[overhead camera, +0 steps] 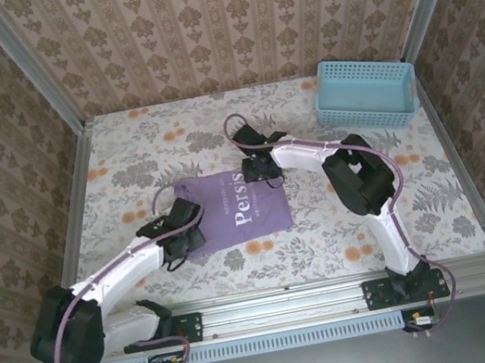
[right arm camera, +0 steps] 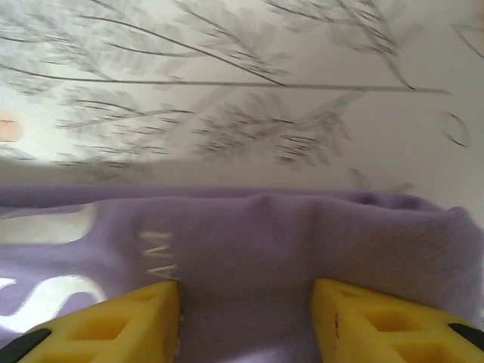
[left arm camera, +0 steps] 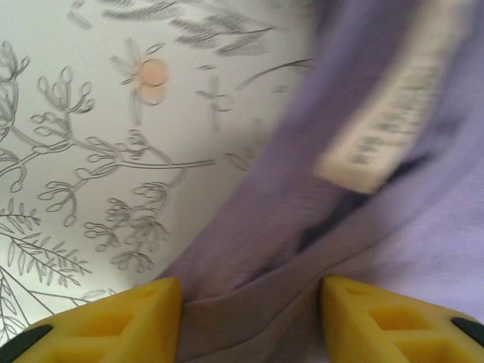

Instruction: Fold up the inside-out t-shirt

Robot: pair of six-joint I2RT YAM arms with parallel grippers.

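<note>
The inside-out t-shirt [overhead camera: 232,204] lies folded into a lavender rectangle at the middle of the table, white lettering facing up. My left gripper [overhead camera: 190,231] is down at its near left edge. In the left wrist view its yellow fingers [left arm camera: 113,325] stand apart astride a ridge of purple cloth [left arm camera: 249,249], with a white label [left arm camera: 393,128] just beyond; the left gripper [left arm camera: 249,318] is open. My right gripper [overhead camera: 257,169] is on the shirt's far right edge. It is open too [right arm camera: 246,318], its fingertips [right arm camera: 378,321] apart over the cloth [right arm camera: 302,234] beside the lettering [right arm camera: 159,253].
A light blue basket [overhead camera: 366,92] stands at the far right corner. The table [overhead camera: 125,155] has a floral cover and is closed in by patterned walls on three sides. A metal rail [overhead camera: 336,283] runs along the near edge.
</note>
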